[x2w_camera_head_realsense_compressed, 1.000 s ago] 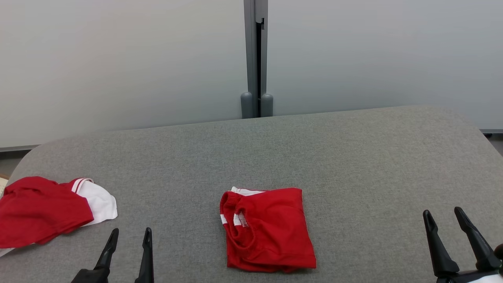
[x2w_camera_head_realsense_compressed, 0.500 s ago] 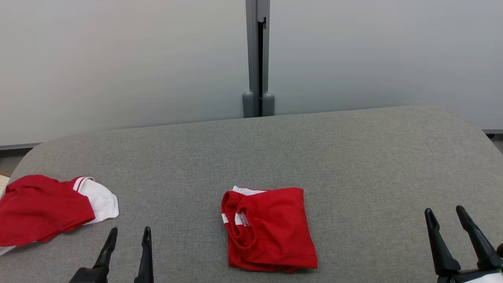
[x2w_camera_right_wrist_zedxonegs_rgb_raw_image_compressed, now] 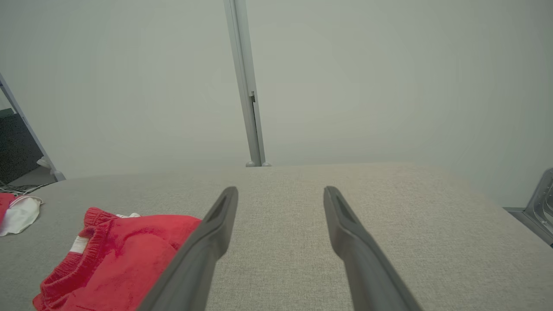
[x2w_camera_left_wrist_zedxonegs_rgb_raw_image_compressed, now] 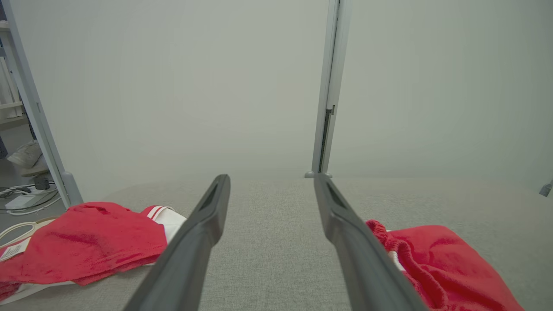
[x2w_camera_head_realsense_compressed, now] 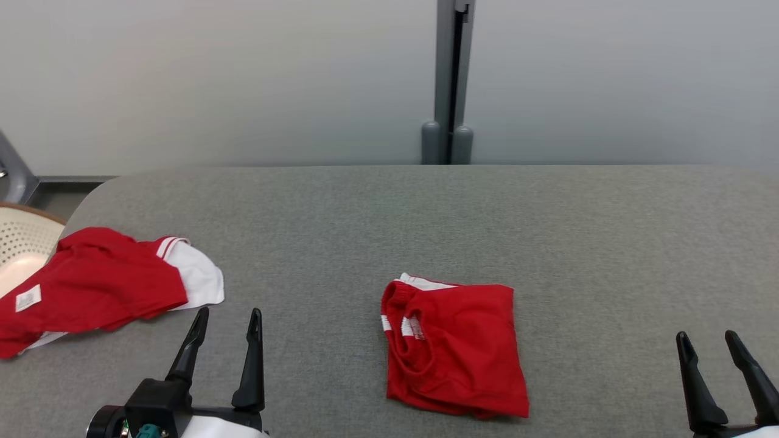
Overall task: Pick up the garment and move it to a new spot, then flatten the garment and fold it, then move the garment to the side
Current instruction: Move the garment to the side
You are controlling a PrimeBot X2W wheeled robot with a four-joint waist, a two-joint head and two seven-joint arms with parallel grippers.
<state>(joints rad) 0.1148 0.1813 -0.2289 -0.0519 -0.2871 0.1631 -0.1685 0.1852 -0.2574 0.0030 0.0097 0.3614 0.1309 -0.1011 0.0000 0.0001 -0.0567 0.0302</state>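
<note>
Two red garments lie on the grey table (x2w_camera_head_realsense_compressed: 426,213). A folded red garment (x2w_camera_head_realsense_compressed: 456,350) with a white-striped waistband rests near the front middle. At the table's left end sits a crumpled red and white garment (x2w_camera_head_realsense_compressed: 97,286) with a small label. My left gripper (x2w_camera_head_realsense_compressed: 229,313) stands open between them, just right of the crumpled one and apart from it. My right gripper (x2w_camera_head_realsense_compressed: 706,336) stands open at the front right, well away from the folded garment. In the left wrist view the left gripper (x2w_camera_left_wrist_zedxonegs_rgb_raw_image_compressed: 271,179) has the crumpled garment (x2w_camera_left_wrist_zedxonegs_rgb_raw_image_compressed: 86,242) on its left and the folded garment (x2w_camera_left_wrist_zedxonegs_rgb_raw_image_compressed: 440,263) on its right. In the right wrist view the right gripper (x2w_camera_right_wrist_zedxonegs_rgb_raw_image_compressed: 281,190) holds nothing, with the folded garment (x2w_camera_right_wrist_zedxonegs_rgb_raw_image_compressed: 116,259) to its left.
A pale perforated basket (x2w_camera_head_realsense_compressed: 21,243) stands just off the table's left end. Grey partition panels with a post (x2w_camera_head_realsense_compressed: 449,79) close off the far side. Cables (x2w_camera_left_wrist_zedxonegs_rgb_raw_image_compressed: 26,201) lie on the floor at the left.
The head camera has turned left, so everything sits further right in the picture. More of the left gripper shows. Both garments lie as before and both grippers stay open.
</note>
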